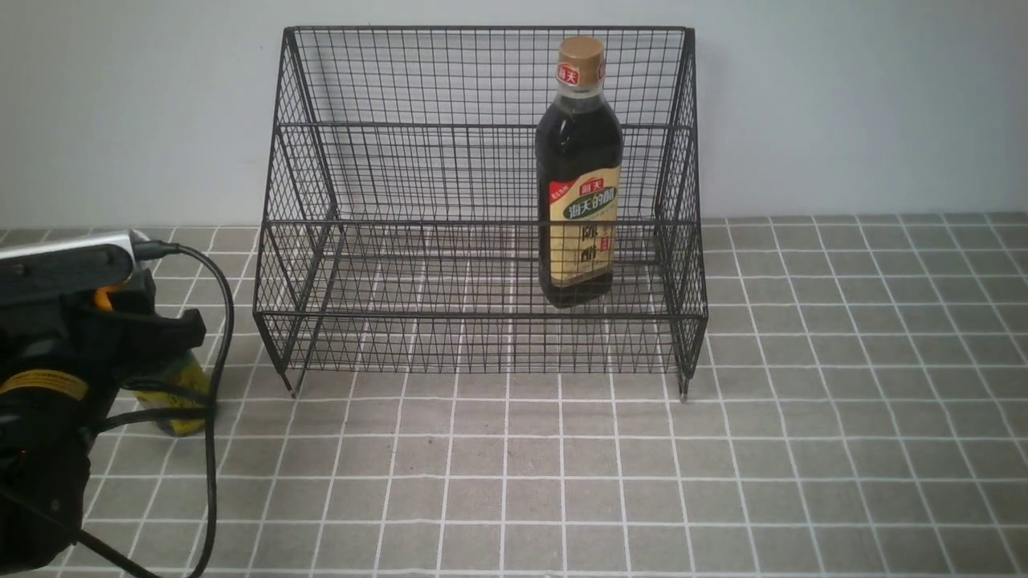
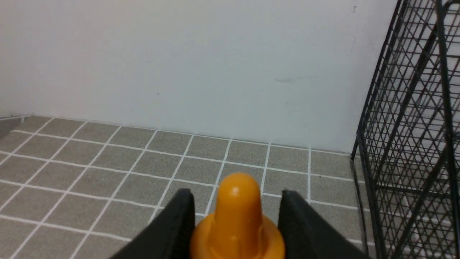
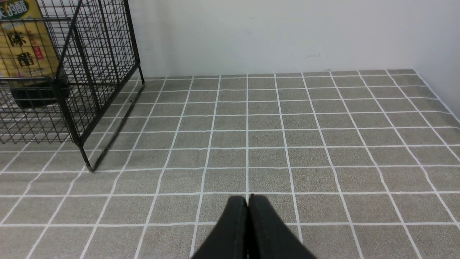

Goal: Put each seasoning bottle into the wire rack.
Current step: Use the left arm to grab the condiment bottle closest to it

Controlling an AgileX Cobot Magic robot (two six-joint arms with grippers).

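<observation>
The tall bottle [image 1: 578,185], with tan cap and cream label, stands upright in the lower tier of the black wire rack [image 1: 401,128], right of its middle. It also shows in the right wrist view [image 3: 21,46]. The short bottle [image 1: 178,389] stands on the table left of the rack, mostly hidden behind my left arm. In the left wrist view its orange nozzle [image 2: 237,219] sits between the fingers of my left gripper [image 2: 235,196], which press its cap from both sides. My right gripper [image 3: 247,198] is shut and empty over the table right of the rack.
The table is a grey tiled surface [image 1: 723,466] against a white wall. The rack's left side [image 2: 406,144] stands close to my left gripper. A black cable [image 1: 217,337] loops off my left arm. The right arm is out of the front view.
</observation>
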